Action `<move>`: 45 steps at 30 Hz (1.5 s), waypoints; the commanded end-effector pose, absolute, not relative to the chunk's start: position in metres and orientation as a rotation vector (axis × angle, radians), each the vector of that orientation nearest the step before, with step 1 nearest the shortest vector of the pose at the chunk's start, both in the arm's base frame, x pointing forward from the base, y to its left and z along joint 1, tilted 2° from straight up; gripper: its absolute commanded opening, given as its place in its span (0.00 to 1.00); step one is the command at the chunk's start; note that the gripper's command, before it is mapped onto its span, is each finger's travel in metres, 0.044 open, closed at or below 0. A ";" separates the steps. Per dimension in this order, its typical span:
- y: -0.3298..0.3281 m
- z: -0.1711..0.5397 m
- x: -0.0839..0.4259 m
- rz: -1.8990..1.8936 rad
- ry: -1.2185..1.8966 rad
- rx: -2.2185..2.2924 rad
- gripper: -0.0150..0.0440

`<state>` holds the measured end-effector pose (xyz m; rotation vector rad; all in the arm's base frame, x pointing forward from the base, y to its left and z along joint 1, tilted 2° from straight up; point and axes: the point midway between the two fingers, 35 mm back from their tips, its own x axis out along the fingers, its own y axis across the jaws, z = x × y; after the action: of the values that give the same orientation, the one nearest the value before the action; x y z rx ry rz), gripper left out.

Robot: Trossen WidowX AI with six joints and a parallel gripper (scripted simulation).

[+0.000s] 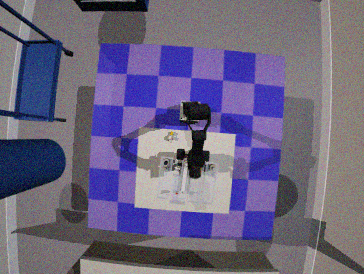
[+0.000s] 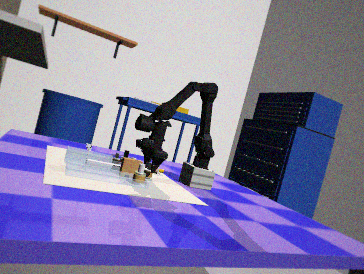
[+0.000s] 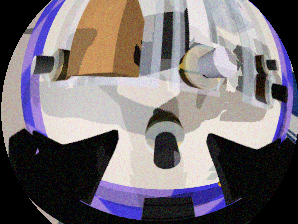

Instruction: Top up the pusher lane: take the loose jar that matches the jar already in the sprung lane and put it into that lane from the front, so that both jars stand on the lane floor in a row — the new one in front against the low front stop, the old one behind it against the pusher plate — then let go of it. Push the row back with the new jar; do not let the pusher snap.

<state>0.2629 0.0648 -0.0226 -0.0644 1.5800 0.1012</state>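
Note:
My gripper is open and low over the pale board, its fingers apart on either side of a black-lidded jar with a pale band and dark brown contents. That jar stands loose in front of the clear lanes. A jar with a light grey lid is at the lane fronts, right of centre in the wrist view. Another black-lidded jar is at the left, and two small dark-lidded jars are at the right. The pusher plate and lane floor cannot be made out clearly.
A tan block stands among the clear lane walls, left of the grey-lidded jar in the wrist view. A small white-and-yellow item lies near the board's rear edge. The pale board lies on the checkered table.

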 end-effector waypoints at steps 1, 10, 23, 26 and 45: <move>0.064 -0.029 0.262 0.095 1.581 -0.066 1.00; 0.064 -0.032 0.262 0.095 1.581 -0.066 0.73; 0.064 -0.027 0.263 0.095 1.581 -0.066 0.35; 0.064 -0.005 0.266 0.096 1.581 -0.066 0.25; 0.052 0.052 0.274 0.080 1.580 -0.052 0.25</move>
<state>0.2672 0.0585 0.0621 -0.0564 1.5798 0.0923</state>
